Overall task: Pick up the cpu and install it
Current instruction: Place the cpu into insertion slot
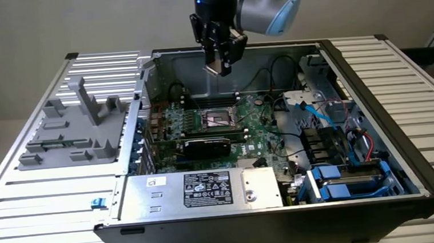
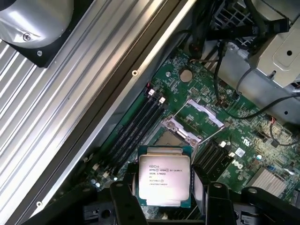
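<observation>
Holding: the gripper [image 1: 222, 66] is clamped on the cpu [image 2: 164, 180] by two opposite edges, label side up.
Where: in the air over the open case [image 1: 387, 144], above the motherboard socket [image 2: 180, 133] and not touching it.
Risk: I'd worry about bent socket pins.
Cause: the chip slipping in that thin edge grip, or landing tilted or off-square.

The cpu [image 2: 164, 180] has a dull metal top; the claw [image 2: 168, 190] looks matt black.
</observation>
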`<state>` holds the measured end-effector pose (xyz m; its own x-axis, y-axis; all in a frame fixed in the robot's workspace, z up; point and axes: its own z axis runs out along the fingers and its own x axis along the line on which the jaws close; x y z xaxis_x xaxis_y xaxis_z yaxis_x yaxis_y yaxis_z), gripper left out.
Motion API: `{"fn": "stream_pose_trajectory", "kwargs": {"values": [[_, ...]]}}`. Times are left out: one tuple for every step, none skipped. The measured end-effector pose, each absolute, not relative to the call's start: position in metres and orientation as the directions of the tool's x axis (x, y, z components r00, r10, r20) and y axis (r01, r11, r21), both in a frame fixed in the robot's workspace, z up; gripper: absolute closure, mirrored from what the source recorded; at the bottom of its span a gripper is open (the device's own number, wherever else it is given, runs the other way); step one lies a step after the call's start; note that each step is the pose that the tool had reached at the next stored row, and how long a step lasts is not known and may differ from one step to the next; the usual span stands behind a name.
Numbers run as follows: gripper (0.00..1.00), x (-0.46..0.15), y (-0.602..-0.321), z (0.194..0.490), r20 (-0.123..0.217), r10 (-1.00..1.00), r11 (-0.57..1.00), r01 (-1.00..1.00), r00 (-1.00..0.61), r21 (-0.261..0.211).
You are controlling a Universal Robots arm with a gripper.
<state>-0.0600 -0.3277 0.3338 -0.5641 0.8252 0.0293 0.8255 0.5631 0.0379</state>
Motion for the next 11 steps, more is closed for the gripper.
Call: {"fn": "stream_pose_trajectory", "kwargs": {"values": [[0.44,-0.06,-0.3277,0.3338,0.029,0.834,0.55,0.834,-0.551,0.038],[0.44,-0.06,-0.3277,0.3338,0.029,0.842,0.537,0.843,-0.538,0.038],[0.44,-0.06,-0.3278,0.3338,0.029,0.85,0.525,0.85,-0.526,0.038],[0.44,-0.06,-0.3277,0.3338,0.029,0.858,0.513,0.858,-0.514,0.038],[0.44,-0.06,-0.3278,0.3338,0.029,0.866,0.499,0.866,-0.5,0.038],[0.44,-0.06,-0.3278,0.3338,0.029,0.873,0.486,0.873,-0.487,0.038],[0.44,-0.06,-0.3277,0.3338,0.029,0.88,0.472,0.881,-0.473,0.038],[0.44,-0.06,-0.3278,0.3338,0.029,0.887,0.459,0.888,-0.46,0.038],[0.44,-0.06,-0.3278,0.3338,0.029,0.894,0.445,0.895,-0.446,0.038],[0.44,-0.06,-0.3278,0.3338,0.029,0.901,0.431,0.901,-0.433,0.038],[0.44,-0.06,-0.3278,0.3338,0.029,0.908,0.417,0.908,-0.419,0.038]]}}
